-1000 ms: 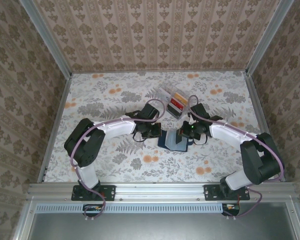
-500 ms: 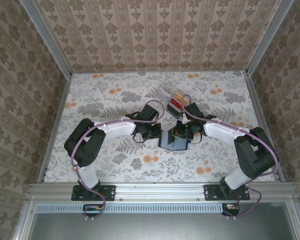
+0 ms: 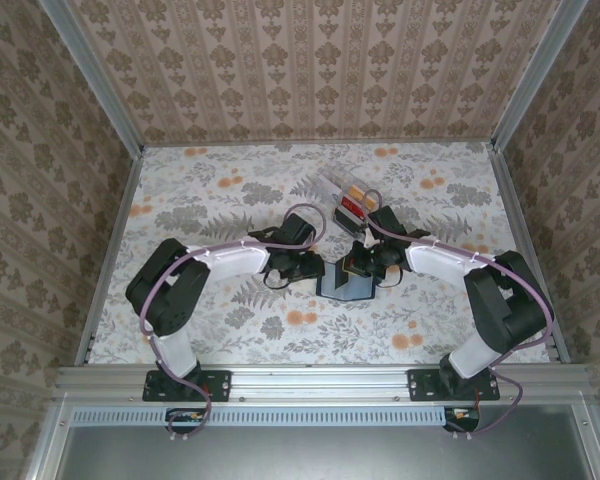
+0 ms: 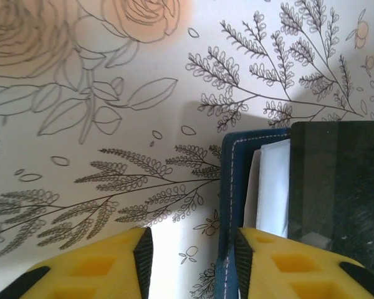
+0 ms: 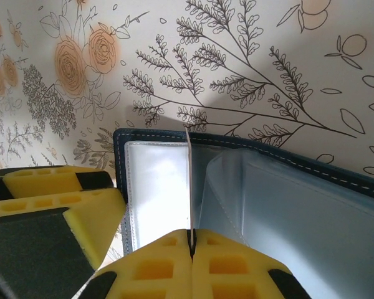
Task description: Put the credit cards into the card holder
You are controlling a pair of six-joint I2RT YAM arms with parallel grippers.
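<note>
Right gripper (image 5: 191, 235) has its yellow pads squeezed tight on one credit card (image 5: 188, 180), pinched by the near end. From the wrist cam you only get it edge-on, so it's a thin line and I can't tell the colour. The card stands on its edge, long axis running straight out from the fingertips, with the far end up at the stitched navy rim of the card holder (image 5: 262, 151). The holder lies opened out on the table (image 3: 210, 210) between the two arms, its clear sleeves facing the right wrist cam. Left gripper (image 4: 193, 240) has its pads parted with nothing clamped, and the holder's side edge sits right by the inner face of one pad. So I'd call this mid-insert. The next move probably needs the card rolled flat to match a sleeve mouth, then pushed along its length while the left side steadies the holder. More cards wait in the clear box (image 3: 352, 195) just behind.
</note>
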